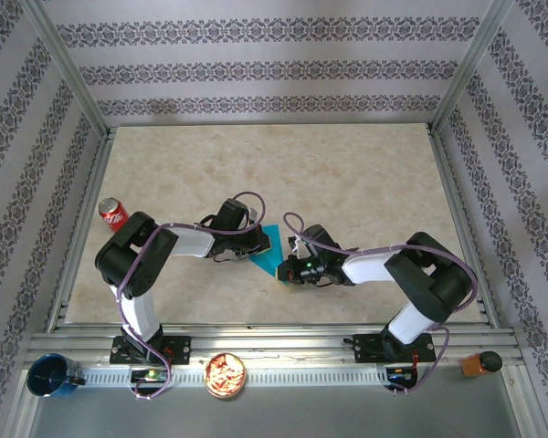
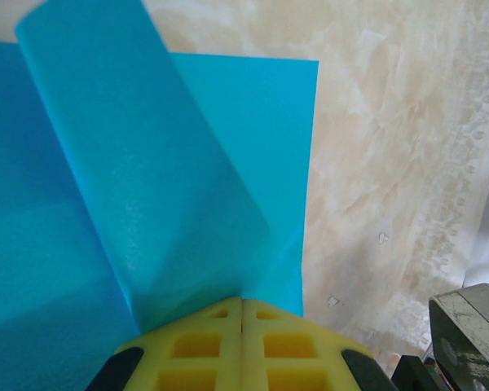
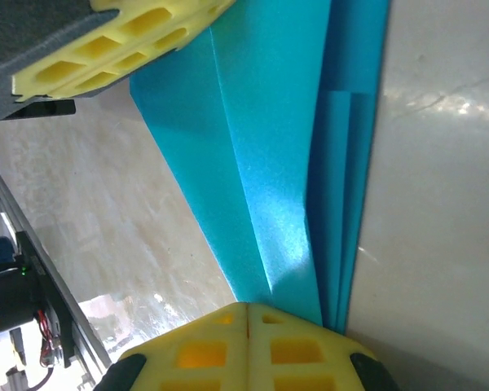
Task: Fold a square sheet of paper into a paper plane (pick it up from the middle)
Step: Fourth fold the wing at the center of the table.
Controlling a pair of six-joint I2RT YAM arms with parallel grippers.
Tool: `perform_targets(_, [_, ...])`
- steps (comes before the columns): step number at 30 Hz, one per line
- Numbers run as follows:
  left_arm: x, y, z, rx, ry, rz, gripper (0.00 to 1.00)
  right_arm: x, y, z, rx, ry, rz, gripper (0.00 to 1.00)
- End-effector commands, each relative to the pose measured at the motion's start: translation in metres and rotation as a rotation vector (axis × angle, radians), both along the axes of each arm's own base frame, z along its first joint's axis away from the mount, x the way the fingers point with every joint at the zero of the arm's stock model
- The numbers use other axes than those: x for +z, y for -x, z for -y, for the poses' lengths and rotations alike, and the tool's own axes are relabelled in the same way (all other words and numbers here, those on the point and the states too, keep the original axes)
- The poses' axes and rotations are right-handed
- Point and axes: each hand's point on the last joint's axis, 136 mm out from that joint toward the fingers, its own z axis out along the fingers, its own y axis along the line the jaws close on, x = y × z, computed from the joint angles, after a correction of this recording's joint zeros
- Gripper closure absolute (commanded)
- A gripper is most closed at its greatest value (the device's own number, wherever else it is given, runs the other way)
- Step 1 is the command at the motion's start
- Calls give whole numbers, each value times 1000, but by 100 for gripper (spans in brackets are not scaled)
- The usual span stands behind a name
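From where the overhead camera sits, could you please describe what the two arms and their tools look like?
The left arm and right arm match: bulky black joints, white links, and a thin purple cable looping along each. The left tool and right tool carry yellow pads moulded with square recesses, backed in black.

Striped floral wallpaper (image 1: 256, 64) encloses the far, left and right sides of an evenly lit beige marbled table (image 1: 347, 173).
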Motion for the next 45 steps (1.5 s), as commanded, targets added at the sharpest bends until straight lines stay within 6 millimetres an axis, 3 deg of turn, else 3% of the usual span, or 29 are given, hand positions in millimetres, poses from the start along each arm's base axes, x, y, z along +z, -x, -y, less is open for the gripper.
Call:
perform_targets(1, [-32, 12, -16, 34, -90, -67, 100, -27, 31, 22, -8, 76, -131, 94])
perform_targets(19, [-35, 14, -21, 53, -114, -73, 100, -28, 59, 39, 37, 160, -146, 95])
perform_targets(24, [-34, 14, -22, 57, -116, -70, 100, -23, 58, 42, 17, 165, -137, 95])
perform_targets(27, [-32, 13, -21, 62, -106, -67, 100, -10, 51, 39, 2, 140, -106, 95])
perform_targets(34, [-30, 12, -22, 61, -107, -61, 100, 53, 14, 21, -69, -14, 31, 95])
perform_targets(37, [-29, 12, -20, 57, -103, -60, 100, 60, 5, 14, -58, -34, 30, 95])
perform_targets(45, [-31, 13, -20, 61, -101, -62, 100, 52, -23, -10, -59, -9, -5, 94])
